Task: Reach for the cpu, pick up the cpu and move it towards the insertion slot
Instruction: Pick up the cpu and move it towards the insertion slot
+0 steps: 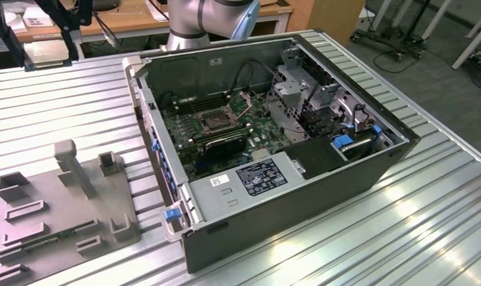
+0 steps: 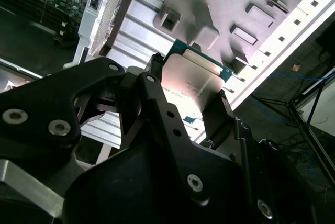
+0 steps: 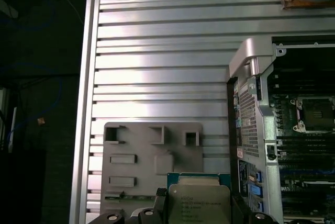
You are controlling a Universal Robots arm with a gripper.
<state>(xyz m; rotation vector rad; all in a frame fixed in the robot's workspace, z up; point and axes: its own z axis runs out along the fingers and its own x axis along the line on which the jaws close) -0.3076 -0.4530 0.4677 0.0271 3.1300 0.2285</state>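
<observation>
Cpu (image 3: 199,203) is sitting clamped in your gripper (image 2: 201,96), hanging above the grey fixture (image 3: 152,161) on the slatted table (image 3: 157,51), well apart from the motherboard's insertion slot (image 3: 316,114).

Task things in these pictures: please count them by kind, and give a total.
cpu, held in the gripper: 1
insertion slot on the motherboard: 1
grey fixture on the table: 1
computer case: 1
Total: 4
</observation>
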